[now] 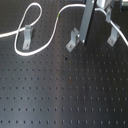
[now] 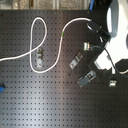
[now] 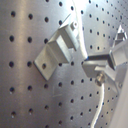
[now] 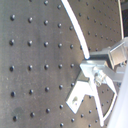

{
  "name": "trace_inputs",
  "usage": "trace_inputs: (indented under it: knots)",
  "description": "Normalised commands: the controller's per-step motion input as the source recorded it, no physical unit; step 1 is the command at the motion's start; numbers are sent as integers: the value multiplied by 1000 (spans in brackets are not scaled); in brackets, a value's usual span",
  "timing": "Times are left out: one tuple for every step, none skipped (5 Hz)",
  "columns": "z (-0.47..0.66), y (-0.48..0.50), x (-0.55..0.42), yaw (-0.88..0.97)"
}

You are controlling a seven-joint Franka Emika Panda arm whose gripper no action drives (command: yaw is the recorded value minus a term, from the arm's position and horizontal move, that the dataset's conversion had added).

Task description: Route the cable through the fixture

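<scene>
A white cable enters from the second exterior view's left and loops around a metal fixture. It then snakes back towards the arm. In the first exterior view the cable loops at the left fixture. The arm's grey bar stands just beside the middle fixture. In the first wrist view my gripper is shut on the cable, next to a bracket fixture. The second wrist view shows the gripper, the cable and the bracket.
A black perforated board carries everything. A third fixture stands at the first exterior view's right. Another small metal fixture sits near the arm. A small blue object lies at the second exterior view's left edge.
</scene>
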Motion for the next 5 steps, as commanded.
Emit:
trace_inputs:
  knots:
    - [104, -136, -91, -294]
    - [82, -95, -86, -354]
    - [0, 0, 0, -9]
    - [275, -198, -139, -214]
    - [109, -129, -86, -260]
